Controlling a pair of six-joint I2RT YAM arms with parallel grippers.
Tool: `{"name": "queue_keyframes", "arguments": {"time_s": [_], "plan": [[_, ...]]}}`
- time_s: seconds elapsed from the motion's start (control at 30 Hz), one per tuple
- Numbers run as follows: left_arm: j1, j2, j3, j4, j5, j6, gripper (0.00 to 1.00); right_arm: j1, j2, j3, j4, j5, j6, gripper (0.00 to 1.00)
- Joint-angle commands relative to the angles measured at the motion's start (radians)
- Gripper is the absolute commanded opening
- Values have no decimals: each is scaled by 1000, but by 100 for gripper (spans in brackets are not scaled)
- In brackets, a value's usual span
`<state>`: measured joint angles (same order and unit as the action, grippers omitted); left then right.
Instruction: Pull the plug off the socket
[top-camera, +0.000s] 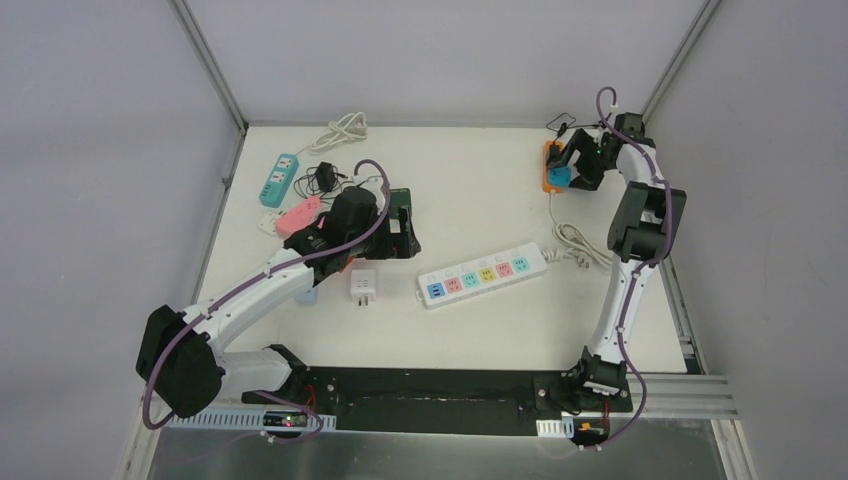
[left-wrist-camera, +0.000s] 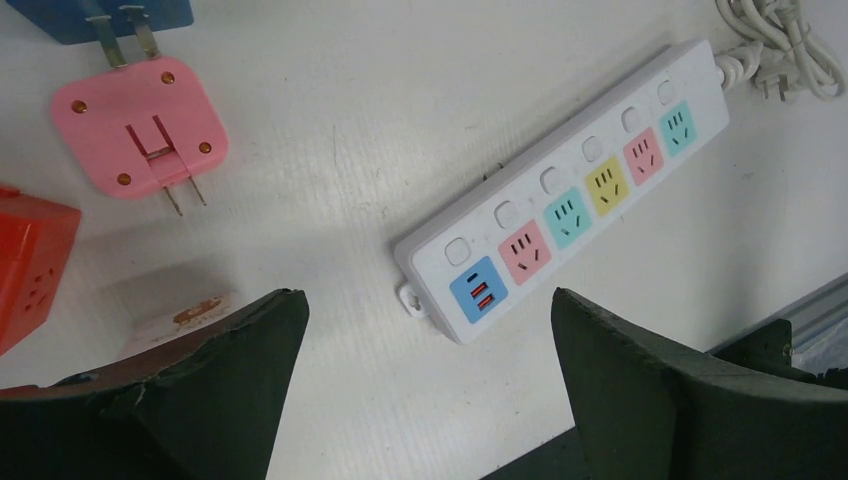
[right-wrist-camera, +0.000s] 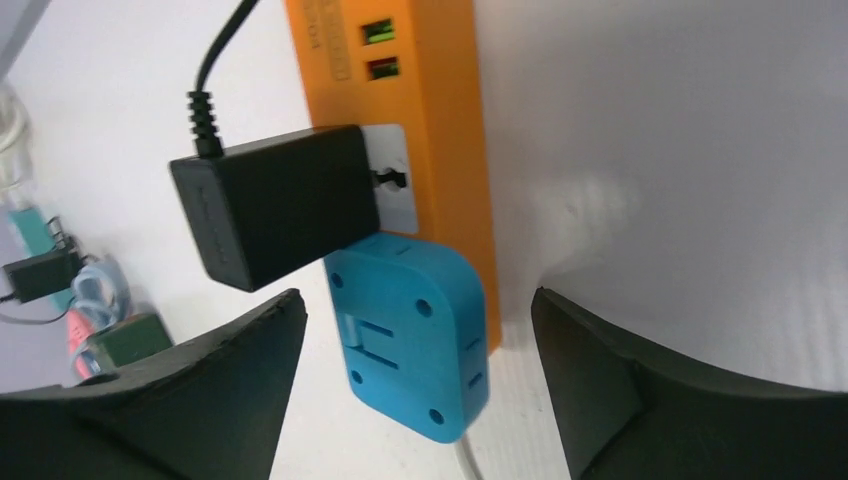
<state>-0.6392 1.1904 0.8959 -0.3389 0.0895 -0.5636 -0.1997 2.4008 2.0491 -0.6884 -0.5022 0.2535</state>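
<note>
Right claw (right-wrist-camera: 415, 298) is released, its two fingers spread wide over the orange power strip (right-wrist-camera: 440, 120), gripping nothing. I see the black plug (right-wrist-camera: 275, 205) seated in the strip's white socket (right-wrist-camera: 395, 150) at the upper left of the right wrist view, with its cord (right-wrist-camera: 222, 40) running up from it. Just below it, a blue adapter (right-wrist-camera: 410, 335) sits against the strip; I cannot tell whether it is plugged in. Overhead, all this lies at the upper right of the table (top-camera: 480, 190). Left claw (left-wrist-camera: 428, 295) is also released, above a white power strip (left-wrist-camera: 560, 200), with a pink adapter (left-wrist-camera: 140, 125) at upper left.
</note>
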Motion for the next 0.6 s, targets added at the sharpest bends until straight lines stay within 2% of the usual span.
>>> {"name": "queue_keyframes", "arguments": {"time_s": [0.0,0.3,0.43,0.57], "plan": [[10,38,61,60,46,-18,97,-7,7,50,63,-147,51,84],[10,79,59,103,76,-23,99,-7,-114,-108,176,-138,-19,59],[10,84,49,120,88,-28,99,-8,-136,-140,179,-133,-17,39],[10,84,39,129,91,-31,99,-7,-158,-166,177,-102,-27,23]]}}
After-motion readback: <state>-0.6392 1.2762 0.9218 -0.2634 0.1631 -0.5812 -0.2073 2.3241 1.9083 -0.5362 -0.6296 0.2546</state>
